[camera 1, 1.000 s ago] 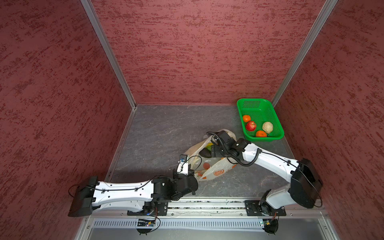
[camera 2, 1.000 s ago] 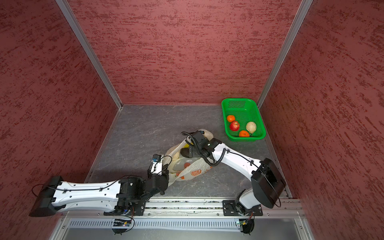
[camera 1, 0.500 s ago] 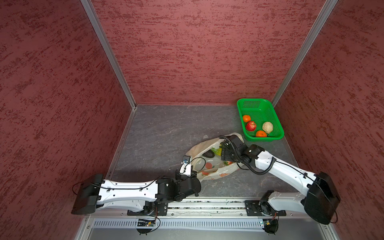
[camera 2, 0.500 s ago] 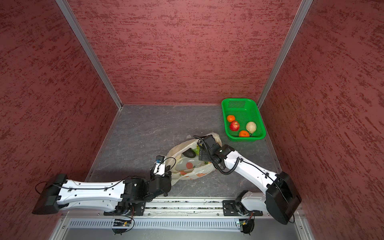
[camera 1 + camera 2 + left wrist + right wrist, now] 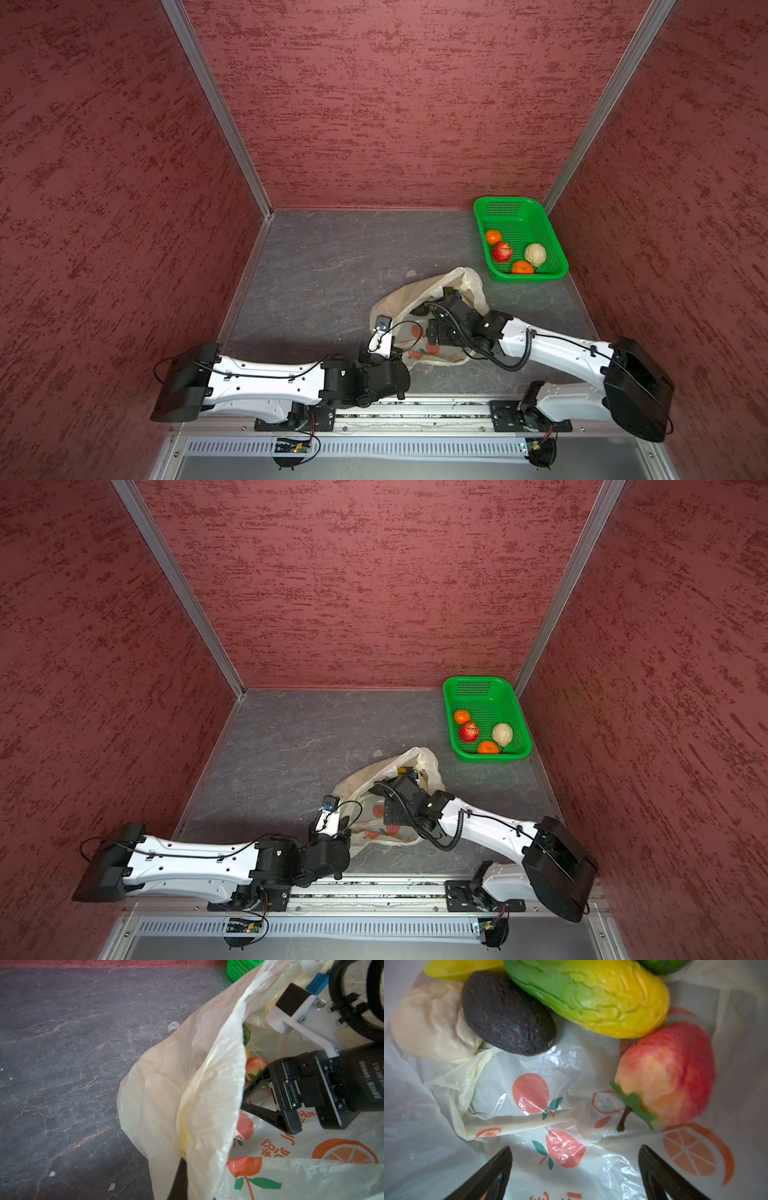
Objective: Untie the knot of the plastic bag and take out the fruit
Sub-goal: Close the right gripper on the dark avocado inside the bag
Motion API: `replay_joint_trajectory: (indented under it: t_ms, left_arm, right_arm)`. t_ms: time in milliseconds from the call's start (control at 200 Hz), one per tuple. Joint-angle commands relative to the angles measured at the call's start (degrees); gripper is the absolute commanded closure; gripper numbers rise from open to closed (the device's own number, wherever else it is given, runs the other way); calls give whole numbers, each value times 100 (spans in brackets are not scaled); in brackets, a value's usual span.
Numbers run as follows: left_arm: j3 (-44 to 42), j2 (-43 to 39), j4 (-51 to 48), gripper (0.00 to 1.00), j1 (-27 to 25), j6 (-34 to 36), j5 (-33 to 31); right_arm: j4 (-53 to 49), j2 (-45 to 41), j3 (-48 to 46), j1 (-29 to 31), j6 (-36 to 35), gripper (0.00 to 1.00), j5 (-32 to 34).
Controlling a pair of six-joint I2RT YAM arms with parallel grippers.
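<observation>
The plastic bag (image 5: 399, 297) lies on the grey floor with its mouth gaping; no knot shows. My left gripper (image 5: 181, 1178) is shut on the bag's near rim (image 5: 216, 1093), and film drapes over its dark finger. Reaching into the bag's mouth, my right gripper (image 5: 576, 1167) is open with only bag film between its fingertips (image 5: 502, 1163). Fruit lies ahead of it inside the bag: a red apple (image 5: 670, 1072), a yellow-green mango (image 5: 593, 995), a dark avocado (image 5: 508, 1014), a cream bumpy piece (image 5: 429, 1022) and a yellow piece (image 5: 460, 967). In both top views the right gripper (image 5: 432, 326) sits inside the bag.
A green basket (image 5: 559, 266) stands at the back right by the wall, holding two oranges (image 5: 493, 237), a red apple (image 5: 502, 252) and a cream bumpy fruit (image 5: 535, 254). Red walls close in three sides. The arms' base rail (image 5: 415, 409) runs along the front.
My right arm swung its elbow to the right and the gripper came back toward the front, inside the bag, with jaws a little wider. The bag's mouth spread open. My left gripper kept its hold.
</observation>
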Motion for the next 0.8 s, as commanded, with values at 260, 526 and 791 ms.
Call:
replay_joint_trajectory:
  t_ms: [260,526,791]
  left_arm:
    - [29,243,-182,100,-76,-188,47]
    - [5,-88,-36,100,76,-43,-196]
    - [-4,-128,122,100,187,8,-252]
  right_arm:
    - [-67,-22,545,92,153,2,369]
    - [400,822,1255,22,596,2,363]
    - [917,1585,1536,-154,1099,2,677]
